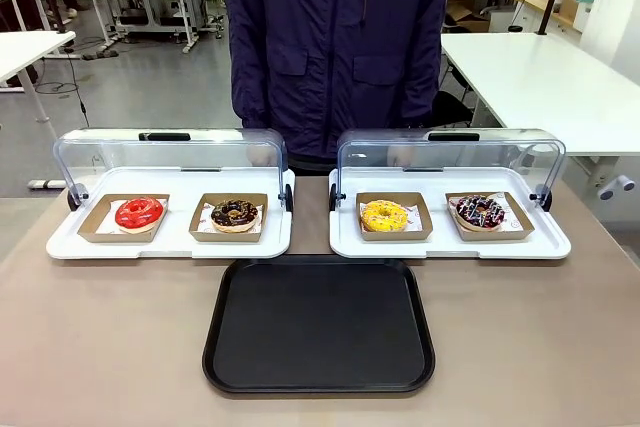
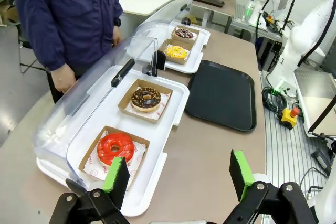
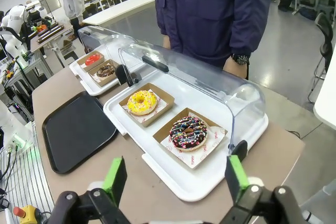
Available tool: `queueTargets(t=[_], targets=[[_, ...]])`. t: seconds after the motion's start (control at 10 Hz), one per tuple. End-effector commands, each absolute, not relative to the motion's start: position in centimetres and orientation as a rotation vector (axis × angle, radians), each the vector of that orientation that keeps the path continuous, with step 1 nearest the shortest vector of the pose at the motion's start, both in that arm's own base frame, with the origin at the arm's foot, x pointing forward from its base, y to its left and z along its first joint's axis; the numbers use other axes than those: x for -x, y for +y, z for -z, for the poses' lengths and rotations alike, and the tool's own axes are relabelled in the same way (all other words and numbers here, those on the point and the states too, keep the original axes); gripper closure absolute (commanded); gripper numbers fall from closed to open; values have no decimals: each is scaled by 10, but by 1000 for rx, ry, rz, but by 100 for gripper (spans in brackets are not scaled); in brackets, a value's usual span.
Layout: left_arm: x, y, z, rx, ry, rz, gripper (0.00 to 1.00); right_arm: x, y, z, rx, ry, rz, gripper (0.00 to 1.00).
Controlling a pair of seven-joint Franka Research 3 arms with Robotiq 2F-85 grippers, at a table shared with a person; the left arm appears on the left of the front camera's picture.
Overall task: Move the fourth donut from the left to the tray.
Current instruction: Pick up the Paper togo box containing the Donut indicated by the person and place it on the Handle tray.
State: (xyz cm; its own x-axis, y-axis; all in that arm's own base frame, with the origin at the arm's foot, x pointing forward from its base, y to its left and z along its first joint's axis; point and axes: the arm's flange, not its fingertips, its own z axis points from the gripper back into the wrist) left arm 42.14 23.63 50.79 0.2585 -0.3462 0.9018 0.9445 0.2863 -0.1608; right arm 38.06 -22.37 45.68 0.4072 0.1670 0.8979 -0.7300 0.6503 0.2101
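Observation:
The fourth donut (image 1: 480,211) has dark glaze, white and pink stripes and sprinkles. It sits in a brown holder at the right end of the right white display tray, also seen as fourth donut (image 3: 188,132) and fourth donut (image 2: 184,33). The black tray (image 1: 318,324) lies empty in front of both displays, seen too as tray (image 3: 76,129) and tray (image 2: 222,94). My right gripper (image 3: 176,179) hovers open well back from the fourth donut. My left gripper (image 2: 178,174) hangs open well back from the red donut (image 2: 115,148), holding nothing.
A yellow donut (image 1: 385,215), a crumb-topped chocolate donut (image 1: 236,214) and the red donut (image 1: 139,212) sit in holders on two white display trays with raised clear lids (image 1: 450,157). A person (image 1: 335,42) stands at the far side, hands by the lids.

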Motion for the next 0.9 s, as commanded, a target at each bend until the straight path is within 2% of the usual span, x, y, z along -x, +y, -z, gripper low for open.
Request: queueTargets(t=[0.0,0.8], targets=[[-418,234,-510,829,-876,1029,0,-384,-225,-457,-657,-1037,-636,0],[-418,234,-510,829,-876,1029,0,-384,-225,-457,-657,-1037,-636,0]])
